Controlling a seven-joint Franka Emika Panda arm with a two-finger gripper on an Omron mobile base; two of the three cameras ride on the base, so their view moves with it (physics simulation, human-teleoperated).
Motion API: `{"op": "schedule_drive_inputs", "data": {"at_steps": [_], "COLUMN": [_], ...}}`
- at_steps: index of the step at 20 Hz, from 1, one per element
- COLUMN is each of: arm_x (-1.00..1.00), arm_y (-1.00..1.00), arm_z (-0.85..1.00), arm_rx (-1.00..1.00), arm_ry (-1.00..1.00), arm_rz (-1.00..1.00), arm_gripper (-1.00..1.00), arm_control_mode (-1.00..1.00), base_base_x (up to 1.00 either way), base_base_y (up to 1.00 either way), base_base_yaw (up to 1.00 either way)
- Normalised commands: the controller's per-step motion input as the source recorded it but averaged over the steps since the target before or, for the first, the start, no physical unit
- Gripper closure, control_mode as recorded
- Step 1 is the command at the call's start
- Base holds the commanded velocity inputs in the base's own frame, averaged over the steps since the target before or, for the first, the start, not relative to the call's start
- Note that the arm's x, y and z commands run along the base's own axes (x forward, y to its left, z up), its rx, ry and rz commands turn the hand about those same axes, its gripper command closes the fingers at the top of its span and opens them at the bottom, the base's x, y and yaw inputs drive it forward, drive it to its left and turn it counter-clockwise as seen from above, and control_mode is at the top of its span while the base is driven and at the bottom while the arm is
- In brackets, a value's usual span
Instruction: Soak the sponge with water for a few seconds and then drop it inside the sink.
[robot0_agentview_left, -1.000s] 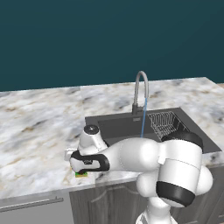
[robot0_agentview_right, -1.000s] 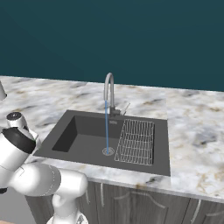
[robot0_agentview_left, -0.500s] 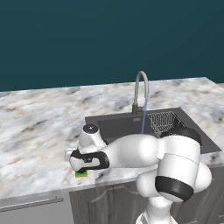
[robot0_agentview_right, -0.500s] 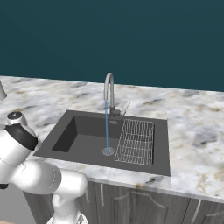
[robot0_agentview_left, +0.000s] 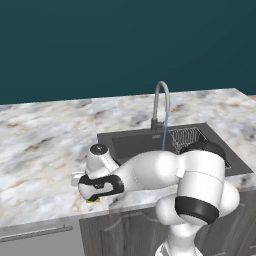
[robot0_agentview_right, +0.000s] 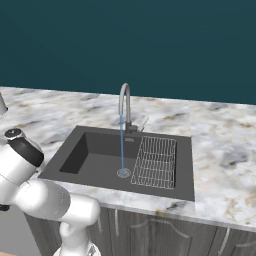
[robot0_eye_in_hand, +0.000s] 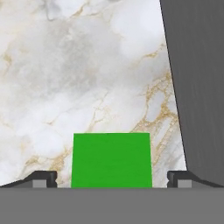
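The sponge (robot0_eye_in_hand: 111, 160) is a bright green block lying flat on the marble counter, just left of the sink's edge. In the left base view only a sliver of the sponge (robot0_agentview_left: 93, 199) peeks out under my hand. My gripper (robot0_eye_in_hand: 111, 179) is open and straddles the sponge, with one fingertip (robot0_eye_in_hand: 44, 178) on each side and a gap between each tip and the block. The sink (robot0_agentview_left: 135, 142) is a dark grey basin. A thin blue stream of water (robot0_agentview_right: 121, 145) runs from the curved faucet (robot0_agentview_right: 125, 102) down to the round drain (robot0_agentview_right: 123, 173).
A wire mesh rack (robot0_agentview_right: 155, 162) fills the right part of the basin. The marble counter (robot0_agentview_left: 45, 150) spreads wide to the left and behind the sink. The counter's front edge lies close to the sponge, with cabinet fronts (robot0_agentview_left: 115, 232) below.
My hand has sunk a little lower over the sponge, covering more of it in the left base view. The water keeps running; the jaws stay wide.
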Motion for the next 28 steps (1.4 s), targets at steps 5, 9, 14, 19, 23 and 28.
{"op": "schedule_drive_inputs", "data": {"at_steps": [5, 9, 14, 19, 23, 28], "arm_x": [-0.02, 0.00, 0.00, 0.00, 0.00, 0.00], "arm_y": [0.09, 0.00, 0.00, 0.00, 0.00, 0.00], "arm_z": [-0.09, -0.16, -0.23, -0.24, -0.20, -0.10], "arm_rx": [-0.05, -0.04, -0.03, -0.01, 0.00, 0.00], "arm_ry": [0.00, 0.00, 0.01, 0.01, 0.03, 0.01], "arm_rz": [-0.02, -0.04, -0.05, -0.05, -0.01, 0.00], "arm_gripper": [-1.00, -1.00, -1.00, -1.00, -1.00, -1.00], "arm_control_mode": [-1.00, -1.00, -1.00, -1.00, -1.00, -1.00], "base_base_x": [0.00, 0.00, 0.00, 0.00, 0.00, 0.00], "base_base_y": [0.00, 0.00, 0.00, 0.00, 0.00, 0.00], "base_base_yaw": [0.00, 0.00, 0.00, 0.00, 0.00, 0.00]}}
